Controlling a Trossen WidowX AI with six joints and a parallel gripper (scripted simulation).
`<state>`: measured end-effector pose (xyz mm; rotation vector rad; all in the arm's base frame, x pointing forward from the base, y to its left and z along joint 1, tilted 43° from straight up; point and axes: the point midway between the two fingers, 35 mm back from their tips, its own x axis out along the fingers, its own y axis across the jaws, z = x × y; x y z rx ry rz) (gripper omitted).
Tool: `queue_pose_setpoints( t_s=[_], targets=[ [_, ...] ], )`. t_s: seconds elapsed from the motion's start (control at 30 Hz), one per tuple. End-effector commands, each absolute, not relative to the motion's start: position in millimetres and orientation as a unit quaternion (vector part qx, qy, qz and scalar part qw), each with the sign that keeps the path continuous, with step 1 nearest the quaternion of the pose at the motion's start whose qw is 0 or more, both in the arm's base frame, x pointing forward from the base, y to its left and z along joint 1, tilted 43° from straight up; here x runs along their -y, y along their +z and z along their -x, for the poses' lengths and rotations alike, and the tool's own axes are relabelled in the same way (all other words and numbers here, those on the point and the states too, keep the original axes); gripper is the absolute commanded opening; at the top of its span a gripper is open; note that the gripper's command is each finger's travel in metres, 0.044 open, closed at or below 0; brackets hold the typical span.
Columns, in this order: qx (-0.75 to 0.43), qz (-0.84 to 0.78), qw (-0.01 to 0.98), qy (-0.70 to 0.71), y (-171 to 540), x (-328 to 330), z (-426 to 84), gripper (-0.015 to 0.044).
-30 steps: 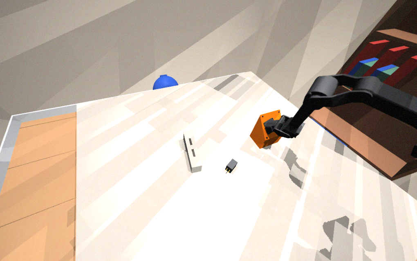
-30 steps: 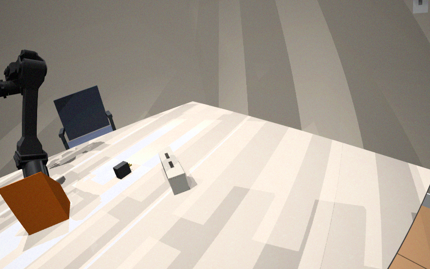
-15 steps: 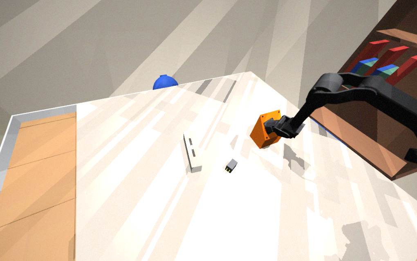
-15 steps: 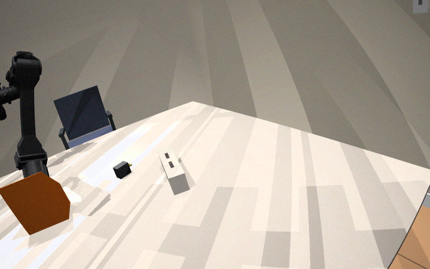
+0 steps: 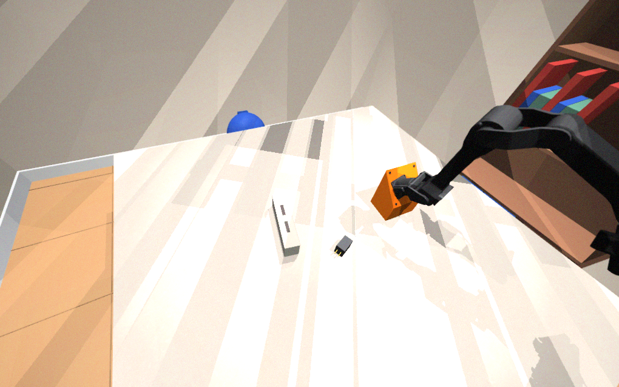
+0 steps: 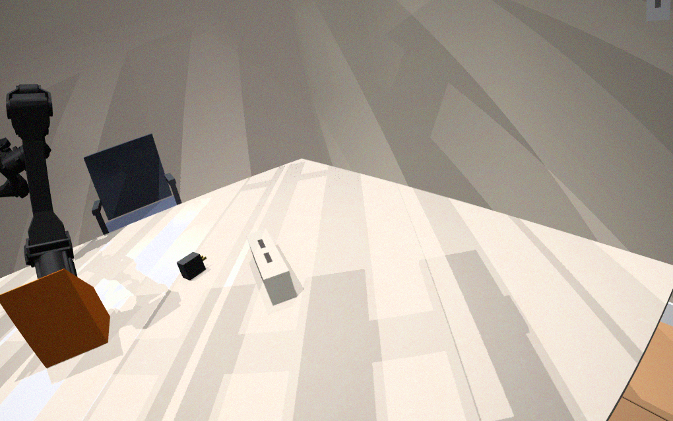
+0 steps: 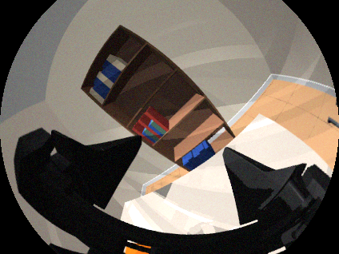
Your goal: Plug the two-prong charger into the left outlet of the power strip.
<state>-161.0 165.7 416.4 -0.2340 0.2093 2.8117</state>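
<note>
Wrist view, with the two outer views for placement: the pincer (image 7: pixel 184 146) is wide open, its dark fingers spread to either side with nothing between them. The two-prong charger (image 5: pixel 344 245) (image 6: pixel 191 266), a small dark block with brass-coloured prongs, lies on the white table (image 5: pixel 205 296) (image 6: pixel 406 317) (image 7: pixel 192 200), well apart from the pincer and unplugged. The power strip (image 5: pixel 290 239) (image 6: pixel 278 270), pale with two dark openings, lies beyond the charger as reckoned from the pincer. The black arm (image 5: pixel 525 136) (image 6: pixel 39 173) rises from an orange block (image 5: pixel 381 201) (image 6: pixel 54 323) and bears the pincer at its far end. Beyond the fingertips stands a brown bookcase (image 5: pixel 538 210) (image 7: pixel 127 74), its red books (image 5: pixel 550 75) (image 7: pixel 157 116) visible through the gap
</note>
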Motion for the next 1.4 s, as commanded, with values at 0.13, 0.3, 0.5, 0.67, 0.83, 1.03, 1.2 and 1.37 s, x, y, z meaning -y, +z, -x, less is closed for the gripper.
queue_pose_setpoints(
  t_s=[0.13, 0.3, 0.5, 0.67, 0.83, 1.03, 1.2, 1.37],
  targets=[
    [-0.099, 0.091, 0.224, 0.965, 400.6, -201.0, 141.0, 0.0440],
    [-0.109, 0.094, 0.249, 0.958, 393.7, -213.9, 130.7, 0.0440],
    [-0.128, 0.100, 0.287, 0.944, 381.3, -232.9, 112.8, 0.0440],
    [-0.143, 0.104, 0.318, 0.931, 370.9, -246.9, 96.2, 0.0440],
    [-0.160, 0.108, 0.350, 0.917, 360.6, -259.2, 78.3, 0.0440],
    [-0.178, 0.111, 0.385, 0.899, 348.4, -271.5, 55.6, 0.0440],
    [-0.193, 0.113, 0.414, 0.883, 338.3, -279.7, 35.8, 0.0440],
    [-0.208, 0.114, 0.440, 0.866, 327.7, -285.6, 15.6, 0.0440]
  ],
)
